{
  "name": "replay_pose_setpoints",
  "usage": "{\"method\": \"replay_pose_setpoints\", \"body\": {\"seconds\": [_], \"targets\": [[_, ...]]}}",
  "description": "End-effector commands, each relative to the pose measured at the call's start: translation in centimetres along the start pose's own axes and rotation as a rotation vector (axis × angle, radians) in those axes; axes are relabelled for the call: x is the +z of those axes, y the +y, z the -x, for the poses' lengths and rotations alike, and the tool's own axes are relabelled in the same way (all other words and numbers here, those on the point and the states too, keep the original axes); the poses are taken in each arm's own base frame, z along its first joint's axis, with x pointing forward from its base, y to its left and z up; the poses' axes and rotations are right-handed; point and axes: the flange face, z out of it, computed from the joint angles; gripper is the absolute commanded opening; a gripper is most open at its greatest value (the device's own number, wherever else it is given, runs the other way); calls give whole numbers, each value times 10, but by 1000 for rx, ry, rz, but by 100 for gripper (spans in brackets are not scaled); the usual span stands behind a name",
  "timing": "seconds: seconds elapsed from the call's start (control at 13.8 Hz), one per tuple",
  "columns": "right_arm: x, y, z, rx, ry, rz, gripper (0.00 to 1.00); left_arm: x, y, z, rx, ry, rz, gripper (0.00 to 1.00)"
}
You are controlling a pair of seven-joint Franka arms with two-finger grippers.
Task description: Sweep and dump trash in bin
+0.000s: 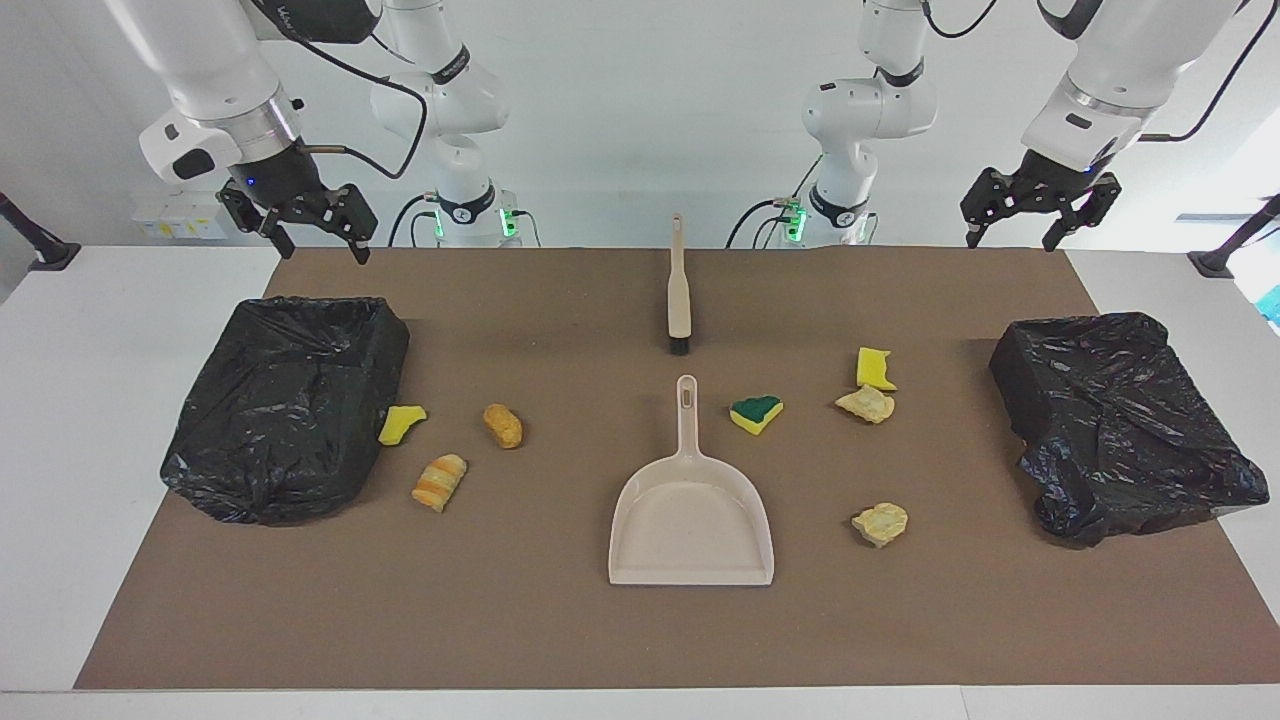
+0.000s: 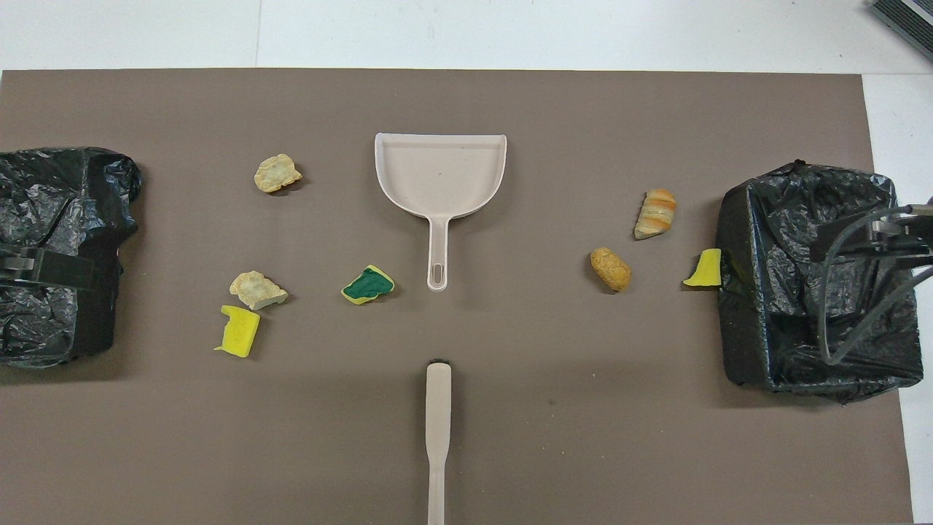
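- The right gripper (image 1: 312, 238) hangs with its jaws spread wide and nothing between them, raised above the bin near it; its wrist points straight down.
- The left gripper (image 1: 1012, 238) likewise stands fully open and empty, up in the air at the other end, above the bin there.
- Both arms wait, bent at the elbow, touching nothing.
- The brush (image 1: 678, 288) lies flat mid-table, bristles pointing away from the robots; the dustpan (image 1: 691, 515) lies farther out, its handle toward the brush.
- The trash is scattered on the mat: a green-topped sponge (image 1: 756, 413) just beside the dustpan handle; a yellow sponge bit (image 1: 874, 367) touching a pale lump (image 1: 866, 404); another pale lump (image 1: 881, 523) farther from the robots.
- Toward the right arm's end: a yellow scrap (image 1: 401, 423) against the black-bagged bin (image 1: 290, 400), a brown bread piece (image 1: 503, 425), a striped bread piece (image 1: 440, 482).
- A second black-bagged bin (image 1: 1120, 425) sits at the left arm's end.
- The mat covers a white table (image 1: 80, 400); a pale wall (image 1: 640, 100) rises at the robots' backs.
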Motion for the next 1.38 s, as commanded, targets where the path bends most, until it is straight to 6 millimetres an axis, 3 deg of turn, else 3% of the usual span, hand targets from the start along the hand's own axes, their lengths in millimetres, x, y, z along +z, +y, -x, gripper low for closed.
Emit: {"method": "replay_pose_setpoints", "body": {"seconds": [0.0, 1.3], "targets": [[0, 1, -1, -18, 15, -12, 100, -6, 2, 2, 9, 7, -13, 100], [0, 1, -1, -18, 15, -12, 100, -4, 4, 3, -4, 5, -2, 100]]}}
